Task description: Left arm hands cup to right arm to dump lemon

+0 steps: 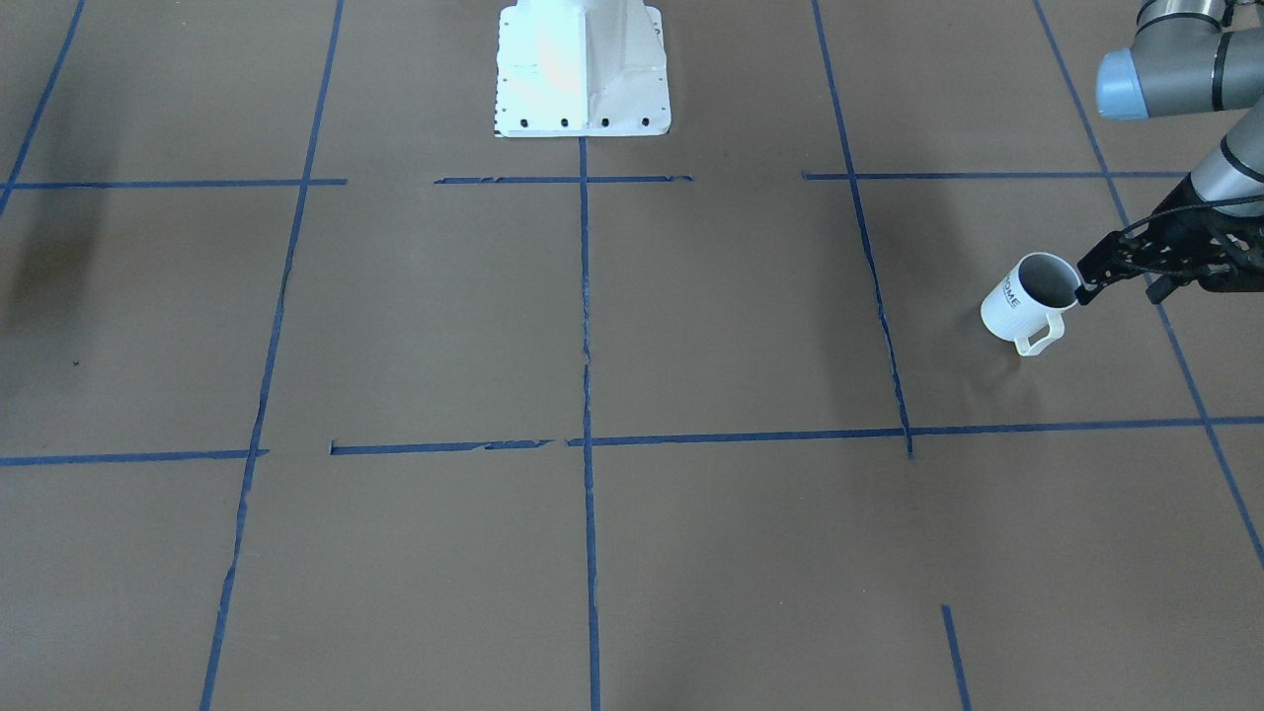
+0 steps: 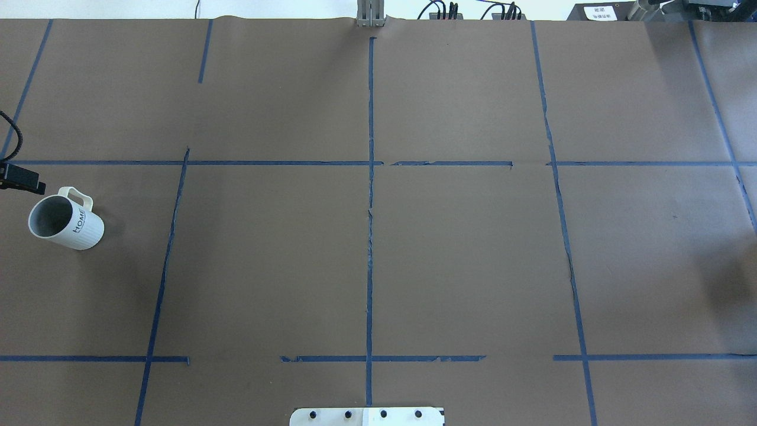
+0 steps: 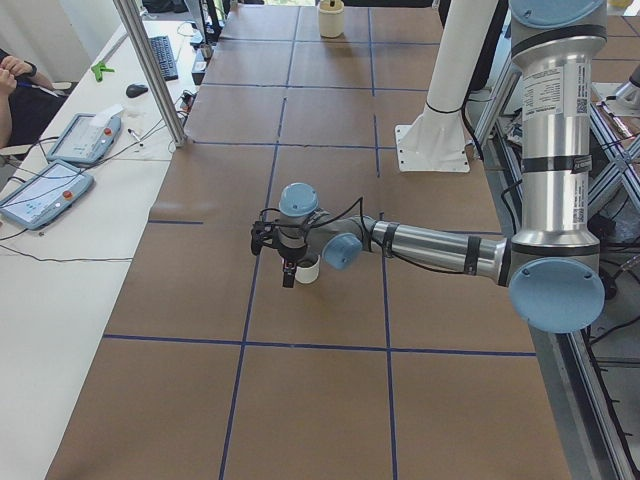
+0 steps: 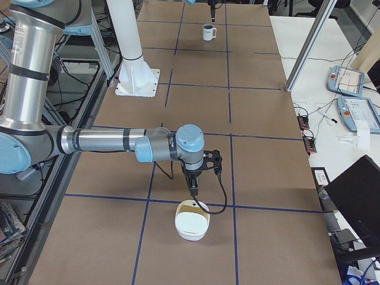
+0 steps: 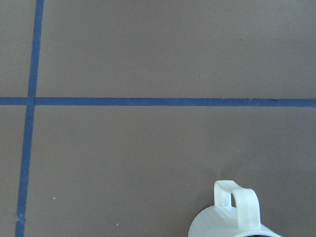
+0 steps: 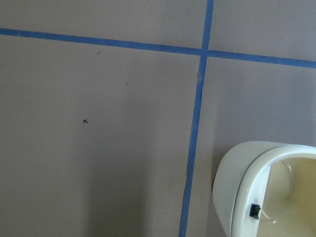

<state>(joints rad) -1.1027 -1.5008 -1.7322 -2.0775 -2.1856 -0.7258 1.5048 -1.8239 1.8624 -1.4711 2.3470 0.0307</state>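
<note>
cup [image 1: 1017,304] on table [image 1: 592,553], just beside left hand [image 1: 1089,284]

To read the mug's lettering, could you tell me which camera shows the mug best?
The overhead view: the whole mug shows clear, lettering and handle included. Front view shows the lettering at an angle; side views show it small; left wrist view, mainly its handle.
</note>
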